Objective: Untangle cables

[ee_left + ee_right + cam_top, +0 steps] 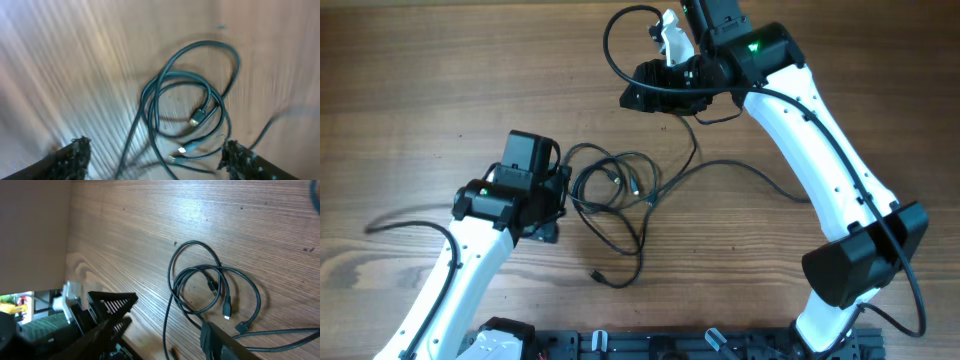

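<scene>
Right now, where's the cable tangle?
Overhead view: the cables lie mid-table, just right of the left gripper, with one cord running up toward the right gripper.

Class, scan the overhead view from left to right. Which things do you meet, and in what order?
left gripper → cables in tangled loops → right arm's dark lower joint

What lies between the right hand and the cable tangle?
In the overhead view, only bare table and one cord running from near the right hand toward the tangle.
</scene>
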Action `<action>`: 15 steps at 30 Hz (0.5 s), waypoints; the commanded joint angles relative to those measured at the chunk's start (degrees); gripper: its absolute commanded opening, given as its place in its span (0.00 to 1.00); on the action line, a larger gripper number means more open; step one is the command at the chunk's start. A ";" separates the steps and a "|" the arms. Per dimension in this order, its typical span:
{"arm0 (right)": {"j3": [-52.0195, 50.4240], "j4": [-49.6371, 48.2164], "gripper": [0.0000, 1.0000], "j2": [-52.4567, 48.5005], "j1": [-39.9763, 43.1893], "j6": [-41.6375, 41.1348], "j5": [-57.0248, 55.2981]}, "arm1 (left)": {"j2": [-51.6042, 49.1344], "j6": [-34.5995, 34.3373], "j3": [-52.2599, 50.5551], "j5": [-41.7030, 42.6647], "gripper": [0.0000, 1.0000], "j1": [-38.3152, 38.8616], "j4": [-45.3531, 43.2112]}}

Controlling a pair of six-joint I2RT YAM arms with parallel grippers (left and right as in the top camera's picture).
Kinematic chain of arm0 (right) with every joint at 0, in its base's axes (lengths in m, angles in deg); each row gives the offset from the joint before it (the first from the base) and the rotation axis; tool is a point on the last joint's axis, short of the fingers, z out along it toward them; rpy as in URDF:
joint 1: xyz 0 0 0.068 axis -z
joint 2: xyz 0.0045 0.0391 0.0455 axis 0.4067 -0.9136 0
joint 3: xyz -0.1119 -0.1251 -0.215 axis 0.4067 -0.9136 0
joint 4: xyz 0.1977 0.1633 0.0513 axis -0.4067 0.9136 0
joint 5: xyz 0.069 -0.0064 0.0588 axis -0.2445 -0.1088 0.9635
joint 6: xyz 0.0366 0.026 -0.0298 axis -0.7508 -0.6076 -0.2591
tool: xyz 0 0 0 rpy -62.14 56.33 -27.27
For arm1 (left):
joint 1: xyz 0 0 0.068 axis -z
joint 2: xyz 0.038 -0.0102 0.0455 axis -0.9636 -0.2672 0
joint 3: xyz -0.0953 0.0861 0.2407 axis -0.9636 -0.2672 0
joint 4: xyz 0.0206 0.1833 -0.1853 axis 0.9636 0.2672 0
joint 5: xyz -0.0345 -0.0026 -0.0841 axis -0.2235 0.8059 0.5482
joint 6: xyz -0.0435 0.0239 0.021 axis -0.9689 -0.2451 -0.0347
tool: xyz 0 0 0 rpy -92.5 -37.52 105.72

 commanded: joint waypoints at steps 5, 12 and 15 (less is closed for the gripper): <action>0.92 0.90 0.60 1.77 -0.02 1.22 -5.25 | -2.47 43.71 0.13 -2.86 0.77 -0.20 -11.30; 0.92 1.44 0.61 1.75 -0.02 1.20 -8.55 | -18.18 56.72 0.13 4.50 0.57 -0.20 -20.83; 0.90 1.66 0.62 1.73 -0.02 1.25 -8.98 | -22.53 59.74 0.13 5.46 0.54 -0.20 -24.90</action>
